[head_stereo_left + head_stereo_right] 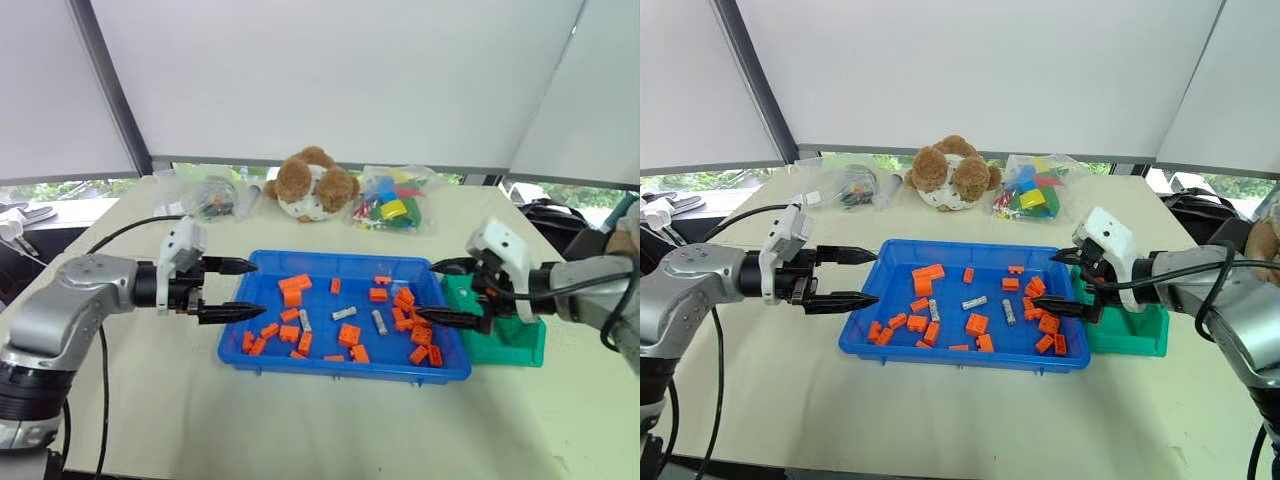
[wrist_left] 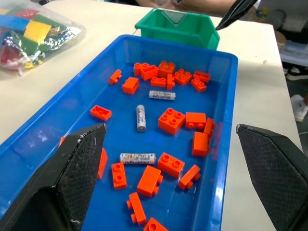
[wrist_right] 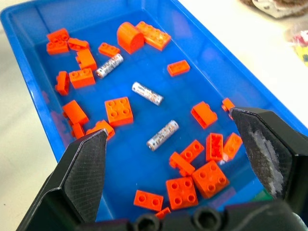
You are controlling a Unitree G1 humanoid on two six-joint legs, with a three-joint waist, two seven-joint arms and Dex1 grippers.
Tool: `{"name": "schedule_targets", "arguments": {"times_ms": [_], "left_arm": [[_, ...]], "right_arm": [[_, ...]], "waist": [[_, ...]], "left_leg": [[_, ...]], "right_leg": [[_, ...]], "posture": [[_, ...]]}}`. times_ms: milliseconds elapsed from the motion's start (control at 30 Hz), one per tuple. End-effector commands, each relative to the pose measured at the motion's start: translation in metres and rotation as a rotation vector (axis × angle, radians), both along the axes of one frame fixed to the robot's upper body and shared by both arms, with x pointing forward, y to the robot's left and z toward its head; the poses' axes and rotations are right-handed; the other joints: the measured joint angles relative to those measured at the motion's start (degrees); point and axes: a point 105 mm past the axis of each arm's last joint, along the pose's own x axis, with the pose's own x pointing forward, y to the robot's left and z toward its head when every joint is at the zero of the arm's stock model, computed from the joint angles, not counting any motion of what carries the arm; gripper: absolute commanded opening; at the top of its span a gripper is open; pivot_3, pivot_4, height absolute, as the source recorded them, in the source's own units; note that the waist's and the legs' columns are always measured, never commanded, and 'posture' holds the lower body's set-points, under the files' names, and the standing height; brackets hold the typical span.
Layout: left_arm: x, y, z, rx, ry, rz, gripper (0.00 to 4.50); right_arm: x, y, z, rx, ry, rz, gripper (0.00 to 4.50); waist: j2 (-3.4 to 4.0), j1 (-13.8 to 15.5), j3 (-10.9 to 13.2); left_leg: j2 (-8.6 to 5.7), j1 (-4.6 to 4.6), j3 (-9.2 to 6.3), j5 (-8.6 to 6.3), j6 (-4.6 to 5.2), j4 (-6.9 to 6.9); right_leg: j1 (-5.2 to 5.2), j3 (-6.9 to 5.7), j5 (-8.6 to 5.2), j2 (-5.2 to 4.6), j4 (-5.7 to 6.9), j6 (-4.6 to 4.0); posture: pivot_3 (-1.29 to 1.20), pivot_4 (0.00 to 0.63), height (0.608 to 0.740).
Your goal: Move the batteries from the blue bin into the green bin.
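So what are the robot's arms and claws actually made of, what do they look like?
Each arm is a rounded silver-grey shell with a black cable running alongside it. A white housing sits at each wrist. The left gripper and right gripper each have two black fingers tapering to points. Seen close up, the left fingers and right fingers have finely textured, mesh-like pads.

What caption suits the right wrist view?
Open right gripper above three batteries among orange bricks in the blue bin.
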Motion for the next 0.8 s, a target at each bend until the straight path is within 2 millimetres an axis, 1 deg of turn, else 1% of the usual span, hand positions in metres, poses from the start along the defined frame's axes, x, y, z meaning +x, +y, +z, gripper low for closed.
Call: {"name": "schedule_targets", "arguments": {"times_ms": [33,300,500,800], "left_arm": [[-0.006,0.0,0.014,-0.015,-0.047,-0.007,4.5],[-0.009,-0.001,0.015,-0.017,-0.054,-0.009,4.5],[-0.01,0.001,0.013,-0.011,-0.05,-0.004,4.5],[-0.009,0.001,0.015,-0.011,-0.056,0.0,4.5]], "right_arm": [[0.0,0.003,0.008,-0.007,-0.033,0.026,4.45],[-0.001,0.01,0.006,-0.007,-0.017,0.056,4.45],[0.0,0.011,0.006,-0.009,-0.013,0.059,4.45],[0.005,0.015,0.004,0.006,0.013,0.057,4.45]], "waist": [[0.0,0.0,0.0],[0.0,0.0,0.0],[0.0,0.0,0.0],[0.0,0.0,0.0]], "left_leg": [[0.0,0.0,0.0,0.0,0.0,0.0],[0.0,0.0,0.01,0.0,0.0,0.0],[0.0,0.0,0.01,0.0,0.0,0.0],[0.0,0.0,0.01,0.0,0.0,0.0]], "right_leg": [[0.0,0.0,0.0,0.0,0.0,0.0],[-0.01,0.0,0.0,0.0,0.0,0.0],[-0.01,0.0,0.0,0.0,0.0,0.0],[-0.02,0.0,0.0,0.0,0.0,0.0]], "posture": [[0.0,0.15,0.727],[0.0,0.15,0.727],[0.0,0.15,0.727],[0.0,0.15,0.727]]}}
